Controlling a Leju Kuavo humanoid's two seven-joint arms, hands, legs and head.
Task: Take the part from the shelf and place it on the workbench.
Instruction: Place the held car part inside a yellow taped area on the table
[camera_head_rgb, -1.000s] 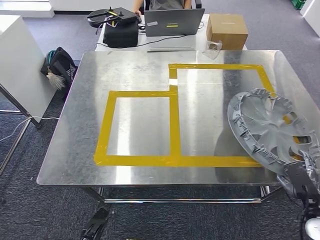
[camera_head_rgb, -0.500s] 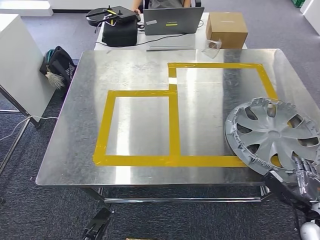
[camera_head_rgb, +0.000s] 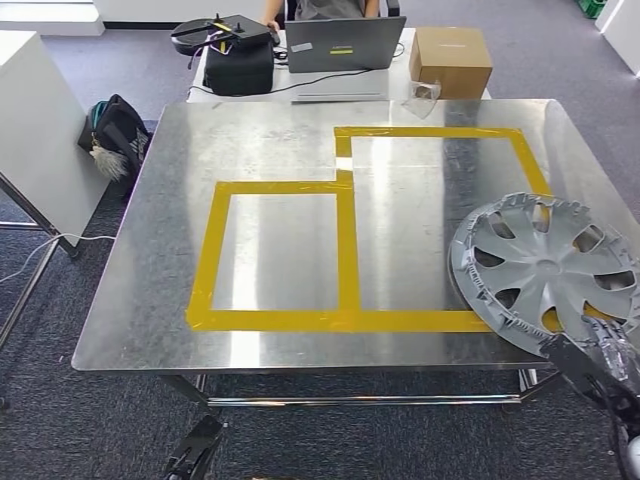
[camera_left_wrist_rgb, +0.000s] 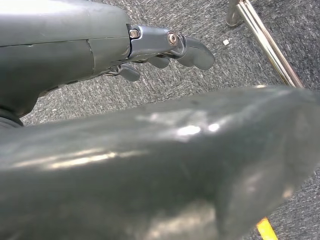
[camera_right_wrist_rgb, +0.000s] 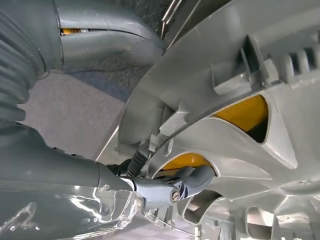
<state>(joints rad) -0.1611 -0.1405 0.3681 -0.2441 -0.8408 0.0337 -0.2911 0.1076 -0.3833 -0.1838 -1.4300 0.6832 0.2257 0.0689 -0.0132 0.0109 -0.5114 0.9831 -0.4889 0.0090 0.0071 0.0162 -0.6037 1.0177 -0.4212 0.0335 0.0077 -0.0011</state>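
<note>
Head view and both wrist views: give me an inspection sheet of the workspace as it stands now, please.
Surface: steel workbench with two yellow tape outlines, joined side by side.
Job's things: grey hubcap lying at the workbench's right end, across the right outline's corner.
Clutter: nothing seen on the workbench.
Hands: right hand is open at the hubcap's near rim, fingers resting over it; left hand hangs over the carpet, holding nothing.
Cables: white cable on the floor at left.
Surroundings: laptop, cardboard box, black bag on the far desk; a person seated behind; backpack on the floor.
</note>
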